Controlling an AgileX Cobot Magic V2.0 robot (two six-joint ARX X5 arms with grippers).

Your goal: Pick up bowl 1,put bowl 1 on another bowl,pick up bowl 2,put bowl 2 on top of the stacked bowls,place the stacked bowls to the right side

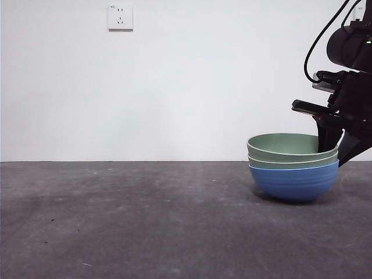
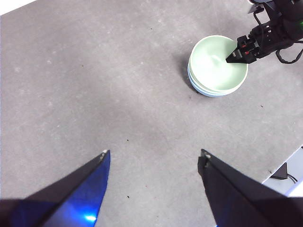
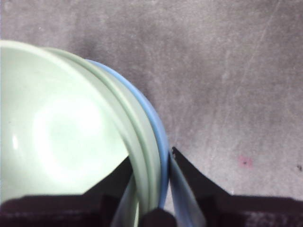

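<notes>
The stacked bowls [image 1: 293, 168] rest on the grey table [image 1: 145, 221] at the right: the blue bowl [image 1: 293, 183] at the bottom with two pale green bowls [image 1: 288, 145] nested inside it. My right gripper [image 1: 334, 148] comes down from the upper right and is shut on the stack's right rim. In the right wrist view one jaw is inside the top green bowl [image 3: 57, 127] and the other is outside the blue bowl [image 3: 158, 127], with my right gripper [image 3: 150, 163] astride all three rims. My left gripper [image 2: 154, 153] hangs open high above the table, far from the stack [image 2: 215, 64].
A white wall with a power socket [image 1: 120, 17] stands behind the table. A black object with a cable [image 2: 289, 179] lies just past the table's edge in the left wrist view. Bare grey surface spreads to the left of the bowls.
</notes>
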